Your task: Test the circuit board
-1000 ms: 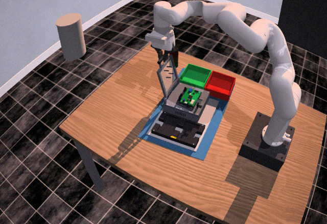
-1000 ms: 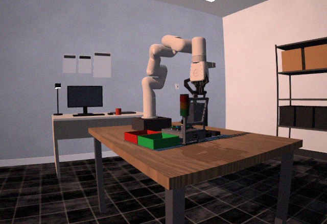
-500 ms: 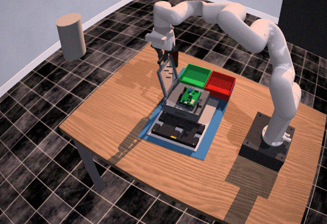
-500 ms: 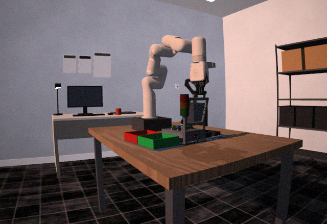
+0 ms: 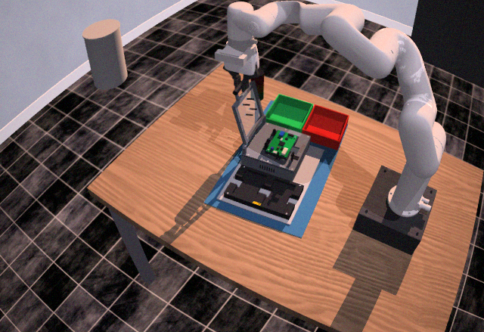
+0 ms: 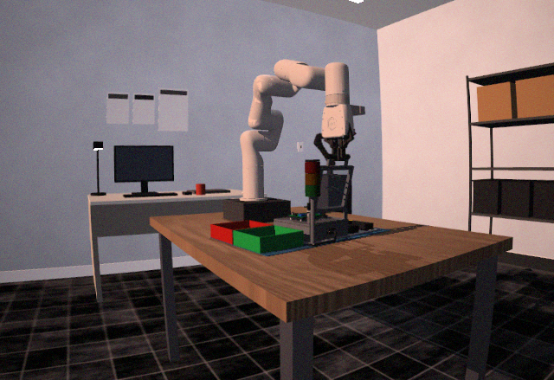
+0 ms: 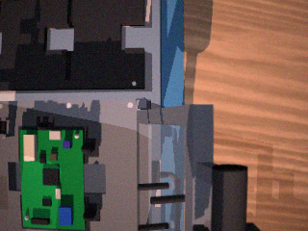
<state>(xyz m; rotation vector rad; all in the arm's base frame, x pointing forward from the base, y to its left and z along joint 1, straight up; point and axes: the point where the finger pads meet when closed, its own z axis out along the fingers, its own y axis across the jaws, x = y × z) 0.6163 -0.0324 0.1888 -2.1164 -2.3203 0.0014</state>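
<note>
The green circuit board (image 5: 280, 143) (image 7: 52, 178) lies flat, component side up, in the grey tester (image 5: 269, 166) (image 6: 323, 228). Its white connector (image 7: 29, 146) is on the end toward the black tray (image 5: 259, 197) (image 7: 72, 43). The tester's lid (image 5: 238, 123) (image 6: 348, 188) (image 7: 161, 159) stands open and nearly upright. My gripper (image 5: 241, 86) (image 6: 336, 161) is shut just behind the lid's top edge. The fingertips do not show in the wrist view. The signal light tower (image 5: 259, 86) (image 6: 312, 179) stands behind the tester, and none of its segments glows plainly.
A green bin (image 5: 289, 111) (image 6: 268, 237) and a red bin (image 5: 326, 125) (image 6: 228, 230) stand side by side beyond the tester. Tester and tray sit on a blue mat (image 5: 312, 203) (image 7: 171, 58). The arm's base (image 5: 395, 211) is at the table's right.
</note>
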